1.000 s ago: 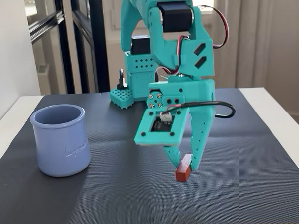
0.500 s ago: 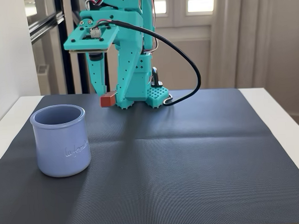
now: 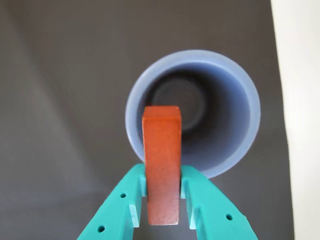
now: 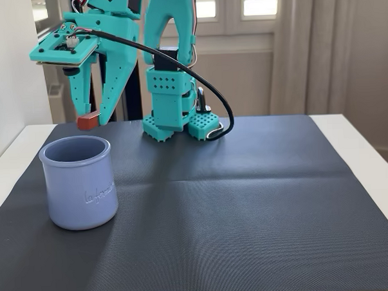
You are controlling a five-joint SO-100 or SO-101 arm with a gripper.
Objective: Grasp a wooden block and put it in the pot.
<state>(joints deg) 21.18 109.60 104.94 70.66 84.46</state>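
My teal gripper point(image 4: 88, 118) is shut on the red-brown wooden block point(image 4: 87, 121) and hangs in the air just above the pot's far rim in the fixed view. The lavender-blue pot point(image 4: 78, 183) stands upright on the left of the dark mat. In the wrist view the wooden block point(image 3: 161, 165) is pinched between the two teal fingers point(image 3: 131, 200), with my gripper point(image 3: 162, 187) over the near rim of the open pot point(image 3: 240, 85). The pot's inside looks empty.
A dark ribbed mat point(image 4: 248, 214) covers a white table point(image 4: 364, 138). The arm's teal base point(image 4: 173, 101) stands at the mat's back edge with a black cable looping beside it. A wall and windows lie behind.
The gripper lifted the block off the mat at centre right, swung left across the back, and now holds it above the pot. The pot has not moved.
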